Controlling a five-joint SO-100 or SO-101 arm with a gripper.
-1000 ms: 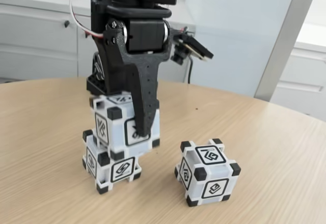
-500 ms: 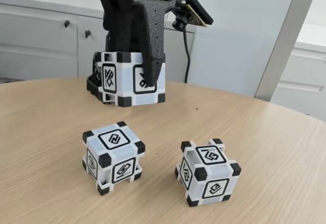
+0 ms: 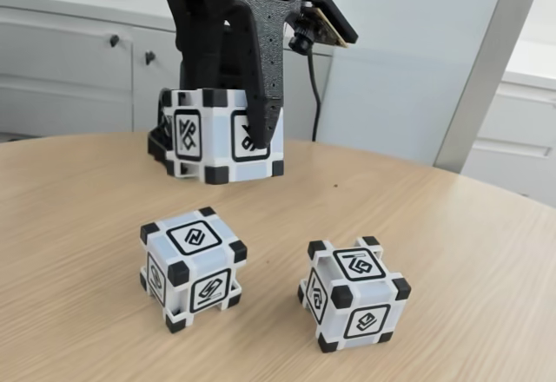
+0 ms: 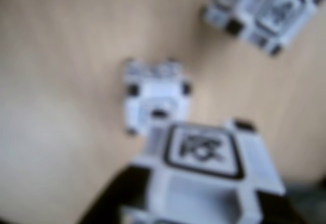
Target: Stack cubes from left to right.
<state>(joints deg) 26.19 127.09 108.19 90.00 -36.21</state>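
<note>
The tool (image 3: 233, 135) is clamped on a cube (image 3: 219, 135), held aloft at upper centre of the fixed view, above two cubes on the counter (image 3: 452, 243): lower-left (image 3: 192, 268) and lower-right (image 3: 353, 293). An off-centre release could topple it.
</note>
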